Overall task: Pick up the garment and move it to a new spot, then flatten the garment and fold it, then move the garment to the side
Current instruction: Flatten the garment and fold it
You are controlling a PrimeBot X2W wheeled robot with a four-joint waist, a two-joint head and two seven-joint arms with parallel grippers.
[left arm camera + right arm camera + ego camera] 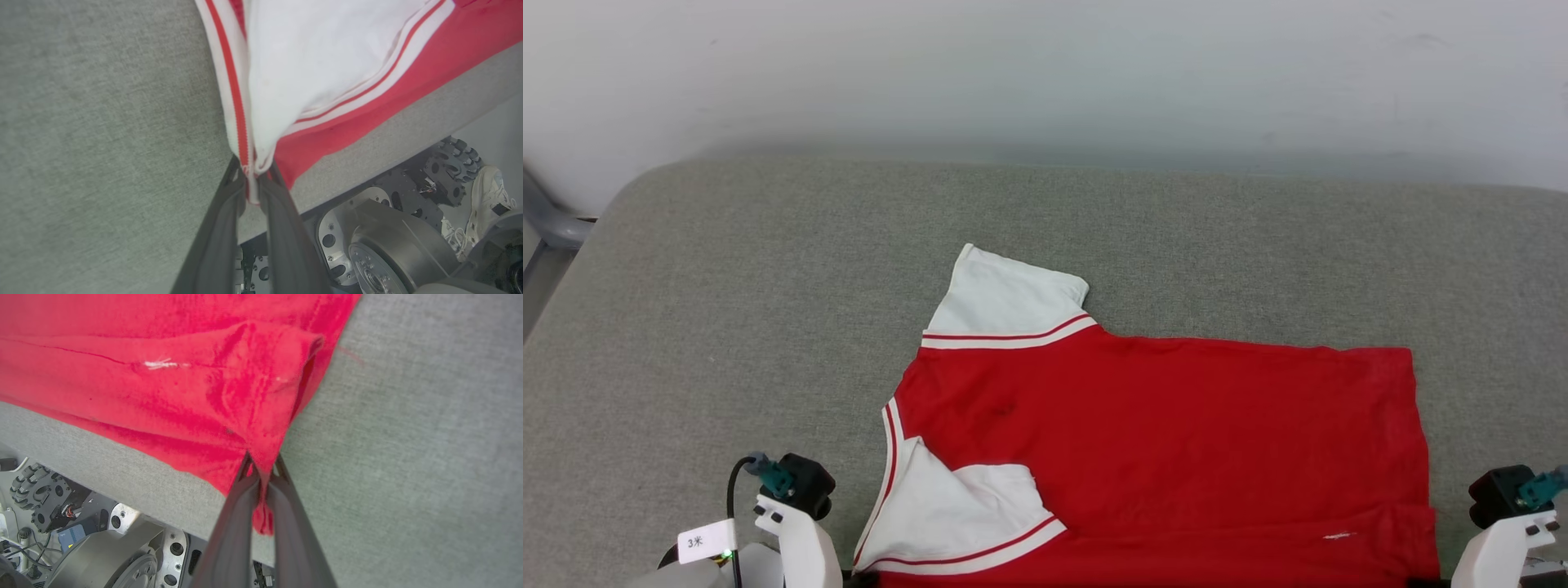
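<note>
Red shirt (1160,425) lies flat by the front edge of the grey cushion (727,310). Our left gripper (252,181) pinches its striped corner, and our right gripper (263,473) pinches its red corner. If we pull unevenly, a pinch may slip and the shirt may bunch up.

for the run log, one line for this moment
garment spread on grey surface; left gripper shut on striped corner; right gripper shut on red corner
</note>
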